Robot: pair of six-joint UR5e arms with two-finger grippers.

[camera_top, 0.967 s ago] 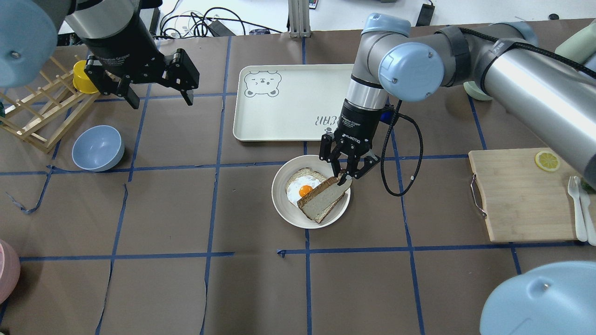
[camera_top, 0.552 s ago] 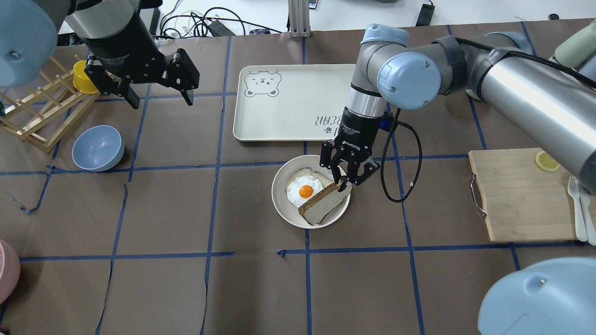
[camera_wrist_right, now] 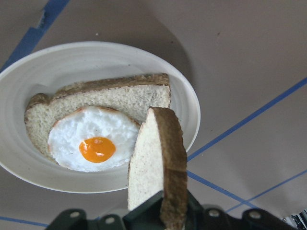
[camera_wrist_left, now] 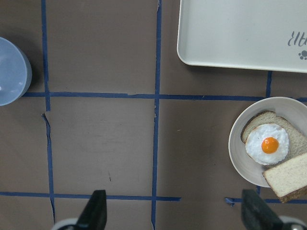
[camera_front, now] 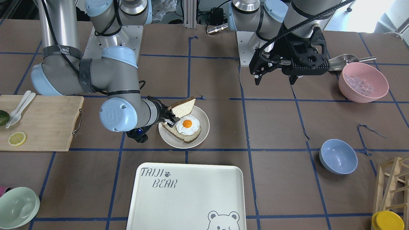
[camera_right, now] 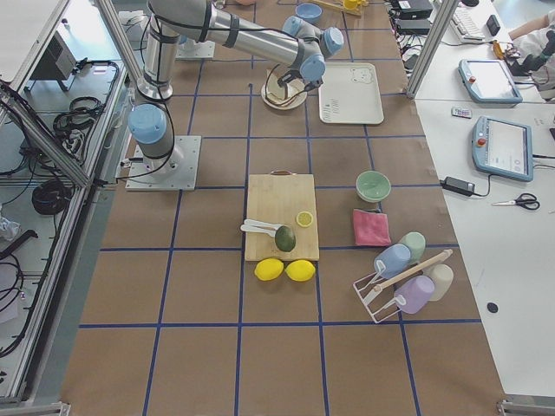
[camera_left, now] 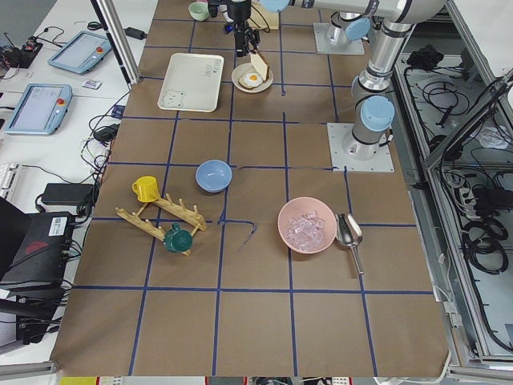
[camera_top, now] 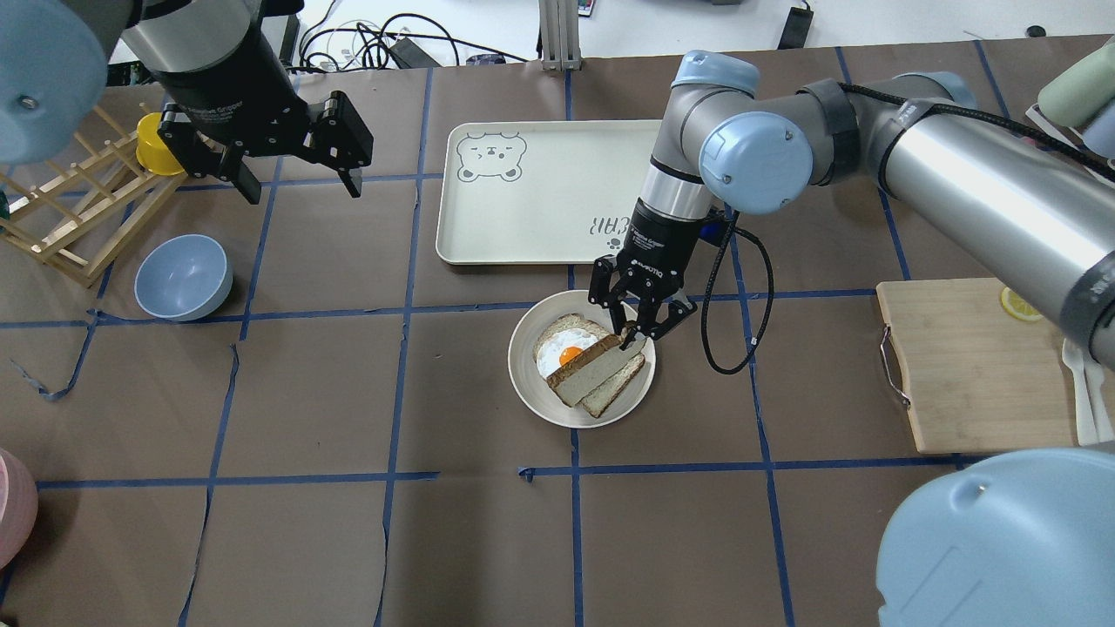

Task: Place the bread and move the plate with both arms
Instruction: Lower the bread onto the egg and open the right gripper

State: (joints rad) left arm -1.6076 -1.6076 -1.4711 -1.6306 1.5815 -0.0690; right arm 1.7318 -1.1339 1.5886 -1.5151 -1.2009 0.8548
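the bread (camera_top: 595,370) is clamped at one corner by the right claw (camera_top: 629,335) and held tilted over the plate (camera_top: 525,385). part of the egg slice (camera_top: 564,343) is hidden beneath it, and whether the two touch cannot be told. in the right wrist view the fingertips are covered by crust. the left claw (camera_top: 301,190) is spread apart, empty, above the surface (camera_top: 348,401), well apart from the plate. in its wrist view plate and bread are cut off at the right edge.

Far end: tray (camera_left: 191,81), plate (camera_left: 239,81), bread (camera_left: 259,64) over it; blue bowl (camera_left: 213,176), pink bowl (camera_left: 307,225), scoop (camera_left: 351,235), rack (camera_left: 180,213), yellow cup (camera_left: 145,189), green cup (camera_left: 177,239)
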